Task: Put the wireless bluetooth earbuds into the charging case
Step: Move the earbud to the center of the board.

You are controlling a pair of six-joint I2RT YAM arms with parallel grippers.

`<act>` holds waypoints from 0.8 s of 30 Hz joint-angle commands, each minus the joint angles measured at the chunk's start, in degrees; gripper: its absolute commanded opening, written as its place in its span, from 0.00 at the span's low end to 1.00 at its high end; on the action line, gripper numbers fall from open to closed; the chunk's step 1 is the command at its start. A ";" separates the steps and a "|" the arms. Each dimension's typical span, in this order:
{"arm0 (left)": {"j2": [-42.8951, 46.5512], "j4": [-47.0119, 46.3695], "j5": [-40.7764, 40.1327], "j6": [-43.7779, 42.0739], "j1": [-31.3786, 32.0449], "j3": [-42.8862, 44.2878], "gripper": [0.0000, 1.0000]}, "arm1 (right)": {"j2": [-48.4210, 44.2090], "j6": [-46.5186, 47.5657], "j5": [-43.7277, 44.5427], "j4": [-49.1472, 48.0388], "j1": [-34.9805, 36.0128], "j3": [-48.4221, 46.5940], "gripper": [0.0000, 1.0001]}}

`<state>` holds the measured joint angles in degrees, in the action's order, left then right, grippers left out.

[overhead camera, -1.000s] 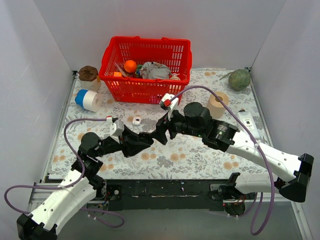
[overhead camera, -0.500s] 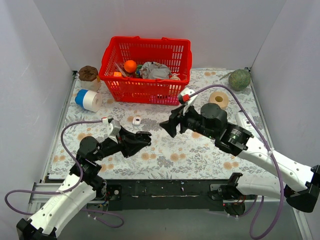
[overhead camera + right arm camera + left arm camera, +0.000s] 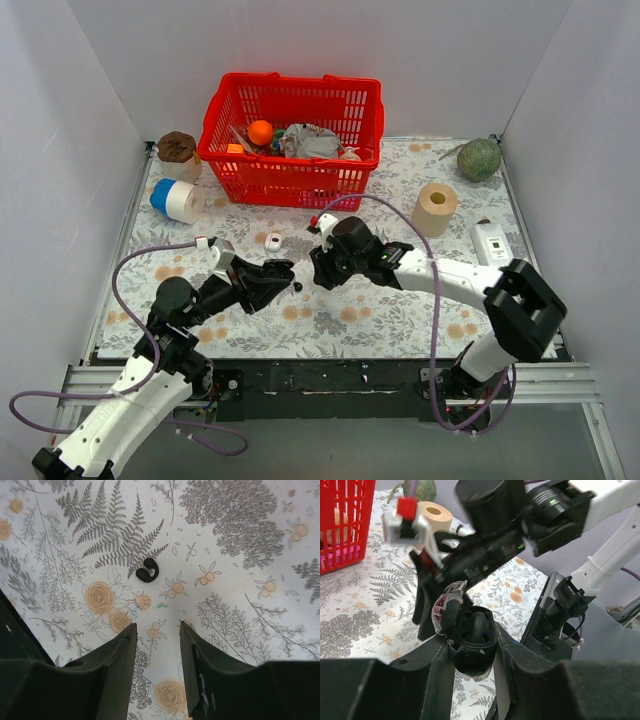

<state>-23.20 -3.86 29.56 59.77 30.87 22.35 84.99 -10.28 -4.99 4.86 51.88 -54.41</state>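
Note:
My left gripper (image 3: 275,272) is shut on a black charging case (image 3: 470,635) with its lid open, held above the floral cloth; the left wrist view shows the gripper (image 3: 472,642) with dark empty hollows in the case. One black earbud (image 3: 298,287) lies on the cloth just right of the case, and shows in the right wrist view (image 3: 147,570). My right gripper (image 3: 318,268) is open and empty, pointing down at the cloth, the bud a little beyond its fingertips (image 3: 157,626). A small white thing (image 3: 272,241) lies behind the left gripper. Other buds are not visible.
A red basket (image 3: 222,120) of odds and ends stands at the back. A blue and white tape roll (image 3: 178,200) and a brown object (image 3: 177,147) are at the back left. A paper roll (image 3: 434,208), green ball (image 3: 479,158) and white device (image 3: 492,243) are at the right.
My right arm drew back to the right, then swung left again and down to the cloth beside the left gripper. A black bud now shows on the cloth. The left gripper barely moved.

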 commanded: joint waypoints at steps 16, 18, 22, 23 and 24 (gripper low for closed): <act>8.44 7.64 -2.76 -1.32 0.15 0.85 0.00 | 22.32 -2.81 -2.74 -8.20 0.07 -11.68 0.45; 8.35 7.64 -2.67 -1.50 0.07 1.03 0.00 | 22.85 -2.73 -2.74 -8.03 0.07 -11.68 0.45; 8.26 7.55 -2.23 -1.67 0.15 0.86 0.00 | 23.64 -2.55 -2.65 -7.50 0.15 -11.51 0.46; 8.26 7.55 -2.23 -1.76 0.15 0.77 0.00 | 23.90 -2.55 -2.83 -7.41 0.15 -11.42 0.47; 8.26 7.64 -2.23 -1.67 0.15 0.85 0.00 | 23.99 -2.55 -2.83 -7.50 0.41 -11.24 0.47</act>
<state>-15.16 3.46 27.42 58.89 30.87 22.50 107.72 -12.53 -7.88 -1.52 51.88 -63.75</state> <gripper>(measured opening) 0.294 0.461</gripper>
